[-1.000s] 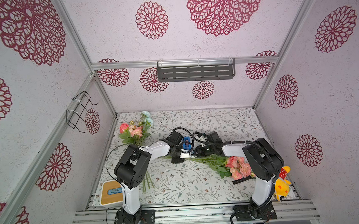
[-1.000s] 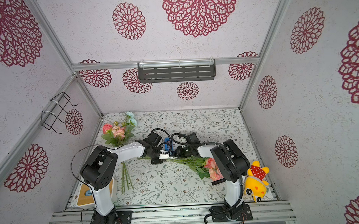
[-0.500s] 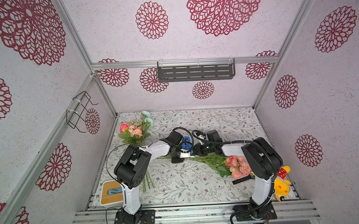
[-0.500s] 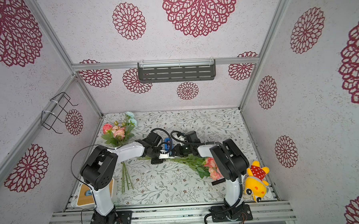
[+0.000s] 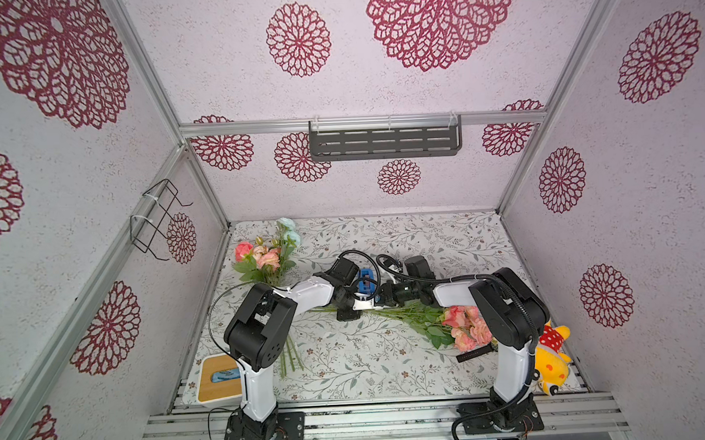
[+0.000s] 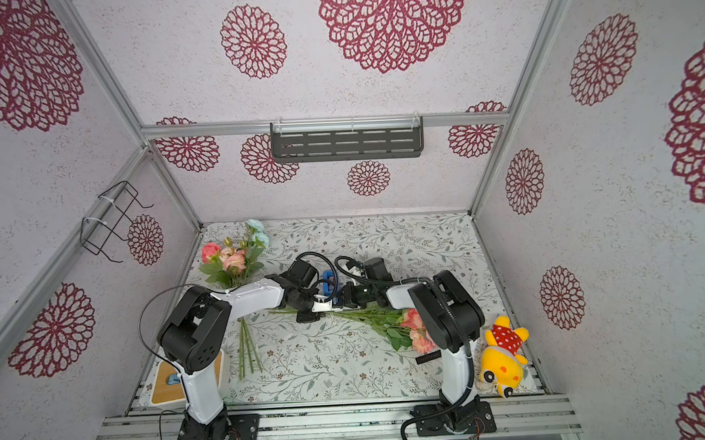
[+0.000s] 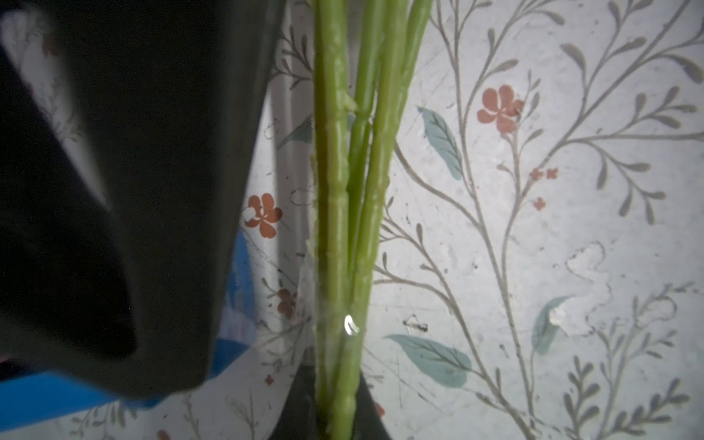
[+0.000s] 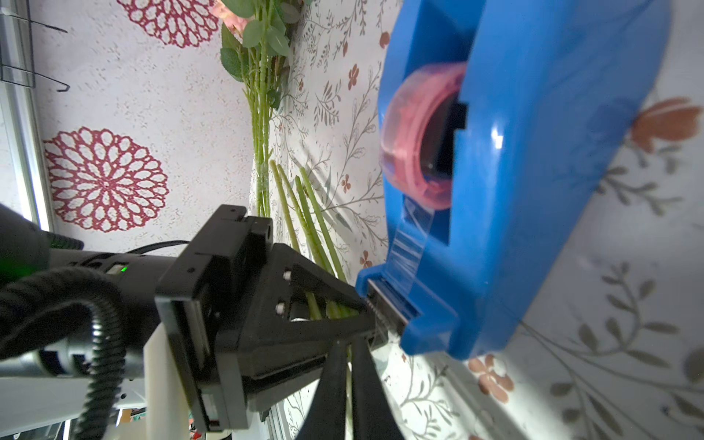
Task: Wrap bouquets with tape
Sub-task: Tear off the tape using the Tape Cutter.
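The right hand (image 8: 348, 354) had just snapped closed beside the cutter of the tape dispenser (image 8: 533, 190). Whether it pinched the tape end could not be told. The left hand (image 8: 360, 312) gripped the bouquet (image 5: 464, 326) by its stems (image 7: 343, 228), low over the table (image 5: 349, 364), near the dispenser. Both arms reached inward, hands nearly meeting.
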